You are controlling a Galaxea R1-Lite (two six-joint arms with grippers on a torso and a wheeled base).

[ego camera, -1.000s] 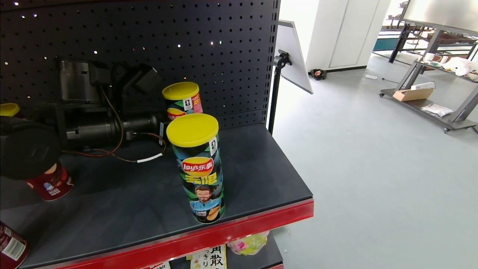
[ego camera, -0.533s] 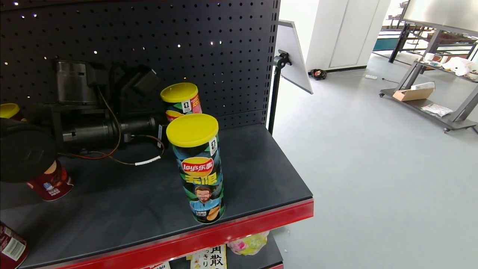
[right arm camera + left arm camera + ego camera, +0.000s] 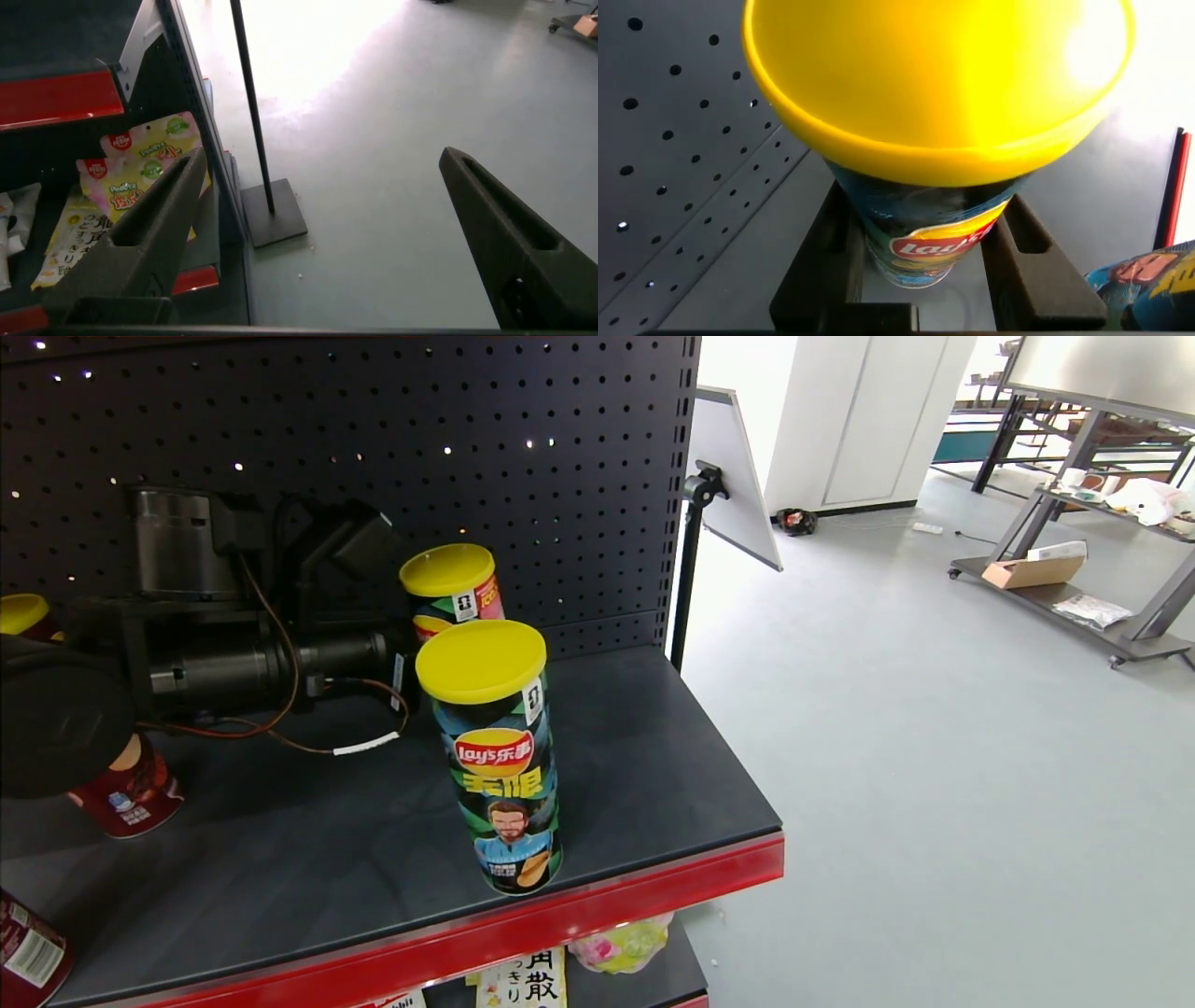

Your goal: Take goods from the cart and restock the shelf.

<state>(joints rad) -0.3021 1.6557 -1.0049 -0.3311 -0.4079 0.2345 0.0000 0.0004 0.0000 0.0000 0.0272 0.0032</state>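
**Left gripper.** The left gripper (image 3: 929, 238) is pinching the rear can (image 3: 455, 588). One black finger (image 3: 822, 271) presses on each side of the can body, below the yellow lid. The can is at the back of the shelf deck (image 3: 653, 747), close to the pegboard (image 3: 467, 429), and leans slightly. I cannot tell whether its base rests on the deck.

**Right gripper.** The right gripper (image 3: 324, 156) hangs off the shelf end with its fingers spread wide and nothing between them. Below it are grey floor and the base plate (image 3: 271, 213) of a pole stand.

**Obstructions.**
- The front can (image 3: 499, 765) stands upright near the red shelf edge (image 3: 607, 896). From the head view it sits directly in front of the rear can and covers its lower body.
- A red can (image 3: 131, 798) stands on the deck to the left, partly behind the arm.
- A second red can (image 3: 26, 957) is at the front left corner.

**Labels.** The front can has a dark label with a red oval logo, yellow characters and a drawn figure. A small white tag sits just under its lid rim. The rear can has the same kind of tag beside a pink panel.

**Lower level.** Printed snack packets (image 3: 149, 163) lie on the shelf below.

**Surroundings.** A grey panel (image 3: 738, 476) is clamped to the pole beside the shelf. A wheeled rack (image 3: 1064, 602) carrying a cardboard box (image 3: 1027, 569) stands well apart across the floor.
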